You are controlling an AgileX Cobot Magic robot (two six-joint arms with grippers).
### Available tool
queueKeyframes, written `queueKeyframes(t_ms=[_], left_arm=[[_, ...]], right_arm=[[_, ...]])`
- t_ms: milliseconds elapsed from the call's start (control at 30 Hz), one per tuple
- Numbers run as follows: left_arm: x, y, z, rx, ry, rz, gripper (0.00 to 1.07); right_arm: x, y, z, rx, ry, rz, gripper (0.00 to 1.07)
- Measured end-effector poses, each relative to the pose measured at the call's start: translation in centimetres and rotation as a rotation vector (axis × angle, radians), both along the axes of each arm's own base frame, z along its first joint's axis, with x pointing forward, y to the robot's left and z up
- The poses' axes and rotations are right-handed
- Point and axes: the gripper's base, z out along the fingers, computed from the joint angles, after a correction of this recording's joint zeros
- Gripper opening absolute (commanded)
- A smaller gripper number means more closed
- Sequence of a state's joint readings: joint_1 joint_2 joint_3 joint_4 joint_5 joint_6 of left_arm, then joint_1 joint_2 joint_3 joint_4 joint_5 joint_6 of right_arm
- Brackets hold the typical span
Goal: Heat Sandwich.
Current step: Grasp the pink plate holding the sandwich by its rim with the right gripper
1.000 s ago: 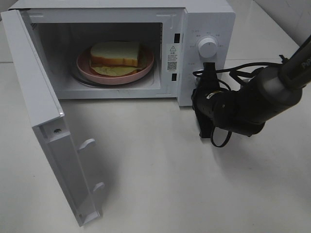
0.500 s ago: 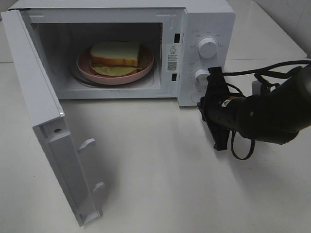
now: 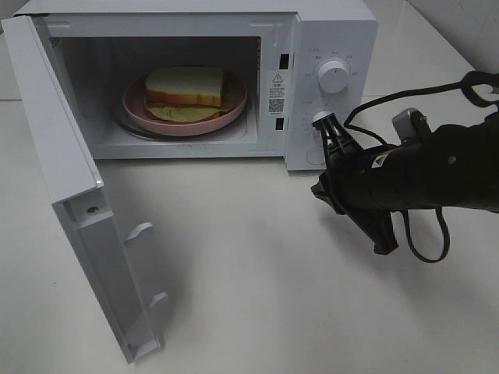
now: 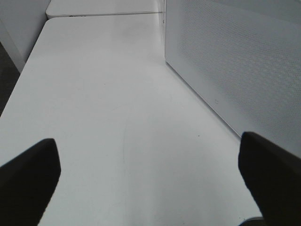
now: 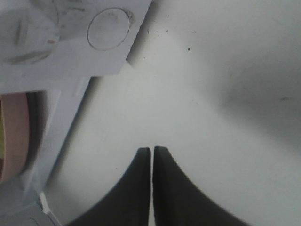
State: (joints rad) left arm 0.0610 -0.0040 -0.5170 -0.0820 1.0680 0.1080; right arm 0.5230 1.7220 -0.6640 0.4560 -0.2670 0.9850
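**Sandwich lying in the open microwave, right end effector closed beside the control panel**

In the high exterior view, the sandwich (image 3: 185,87) is lying on a round pink plate (image 3: 234,109) inside the cavity of a white microwave (image 3: 331,23). The door (image 3: 70,195) is standing wide open on the left. A pale bread slice is facing up, with a yellow-green layer peeking out beneath it. The right end effector (image 3: 318,191) is hanging low over the white bench (image 3: 249,296), just in front of the control panel. One black part of it is overlapping the lower knob (image 3: 320,118), under the upper knob (image 3: 334,76); whether the two are touching cannot be told.

In the left wrist view, the left end effector (image 4: 148,141) is gaping wide with nothing between its fingers. It is hovering over bare bench beside the microwave's perforated side wall (image 4: 235,61).

In the right wrist view, the right fingers (image 5: 136,188) are pressing together, gripping nothing. They are pointing at the bench just off the microwave's front corner, near a round button (image 5: 109,28). A blurred pink plate rim is showing at the edge.
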Motion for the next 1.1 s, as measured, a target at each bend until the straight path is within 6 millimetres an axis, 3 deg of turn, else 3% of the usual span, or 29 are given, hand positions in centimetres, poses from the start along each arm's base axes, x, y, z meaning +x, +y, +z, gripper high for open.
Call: queueKeyframes(t_ms=[467, 933, 1100], left_arm=[[0.0, 0.0, 0.0, 0.000, 0.000, 0.000, 0.98], [0.0, 0.0, 0.0, 0.000, 0.000, 0.000, 0.98], [0.0, 0.0, 0.0, 0.000, 0.000, 0.000, 0.98]], right_arm=[[-2.2, 0.6, 1.2, -0.241, 0.127, 0.491, 0.10], [-2.3, 2.1, 5.3, -0.478, 0.104, 1.300, 0.14], [-1.9, 1.9, 6.5, -0.575, 0.103, 1.458, 0.15]])
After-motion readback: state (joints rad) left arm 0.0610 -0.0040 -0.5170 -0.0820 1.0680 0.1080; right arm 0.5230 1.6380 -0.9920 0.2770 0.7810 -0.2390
